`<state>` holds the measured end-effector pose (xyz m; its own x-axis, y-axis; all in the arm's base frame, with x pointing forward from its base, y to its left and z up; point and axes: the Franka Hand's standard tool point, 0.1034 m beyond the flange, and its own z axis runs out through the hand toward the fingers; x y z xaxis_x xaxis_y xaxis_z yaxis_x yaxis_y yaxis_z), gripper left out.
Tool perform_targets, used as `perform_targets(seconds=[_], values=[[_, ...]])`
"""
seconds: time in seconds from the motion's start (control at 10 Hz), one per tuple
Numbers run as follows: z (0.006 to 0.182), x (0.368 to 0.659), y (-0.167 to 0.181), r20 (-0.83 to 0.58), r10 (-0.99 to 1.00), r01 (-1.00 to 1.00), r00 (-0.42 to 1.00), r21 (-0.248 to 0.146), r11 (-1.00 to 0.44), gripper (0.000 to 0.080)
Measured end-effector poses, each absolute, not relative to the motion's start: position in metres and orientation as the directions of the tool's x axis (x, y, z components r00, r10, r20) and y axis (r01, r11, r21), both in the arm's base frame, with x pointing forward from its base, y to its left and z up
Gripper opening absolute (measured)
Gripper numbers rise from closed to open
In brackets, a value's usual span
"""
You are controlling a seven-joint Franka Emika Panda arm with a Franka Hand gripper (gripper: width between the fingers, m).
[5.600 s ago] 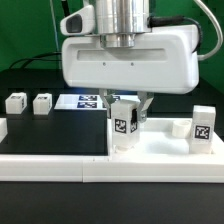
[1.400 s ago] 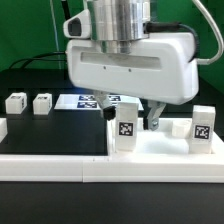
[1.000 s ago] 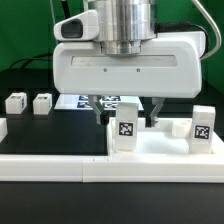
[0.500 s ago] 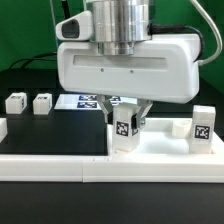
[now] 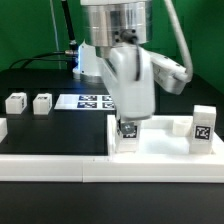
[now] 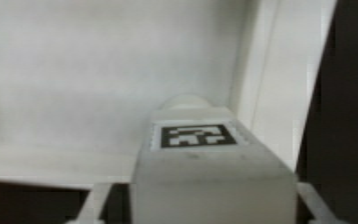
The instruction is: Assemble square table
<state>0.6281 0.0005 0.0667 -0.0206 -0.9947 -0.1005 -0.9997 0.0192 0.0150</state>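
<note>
Square table leg block (image 5: 128,137) clamped upright in the gripper (image 5: 128,126), wrist newly turned sideways

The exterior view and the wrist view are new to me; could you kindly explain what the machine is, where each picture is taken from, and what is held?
Both pictures show one moment. The exterior view, from a camera off the arm, shows a white-and-grey robot arm reaching down. Its two-finger tool is closed on a small white tagged leg block standing on the large white plastic square slab, the tabletop. Another leg block stands further to that view's right, and two more sit on the black table at its left, near the flat marker board. The wrist view looks from the arm's wrist onto the held block.
</note>
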Motion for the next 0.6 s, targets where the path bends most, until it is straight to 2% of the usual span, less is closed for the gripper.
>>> perform_targets(seconds=[0.1, 0.3, 0.4, 0.5, 0.6], values=[[0.0665, 0.6272, 0.0010, -0.101, -0.978, -0.983, -0.182, 0.016, 0.182, 0.0290], [0.0665, 0.6264, 0.0011, -0.095, -0.972, -0.976, -0.216, 0.018, 0.215, 0.0290], [0.0659, 0.6260, 0.0010, -0.095, -0.976, -0.980, -0.197, 0.017, 0.196, 0.0366], [0.0652, 0.6268, 0.0008, -0.090, -0.990, -0.994, -0.113, -0.001, 0.113, 0.0366], [0.0623, 0.6284, 0.0007, -0.059, -0.996, -0.996, 0.074, -0.063, -0.070, 0.0525]])
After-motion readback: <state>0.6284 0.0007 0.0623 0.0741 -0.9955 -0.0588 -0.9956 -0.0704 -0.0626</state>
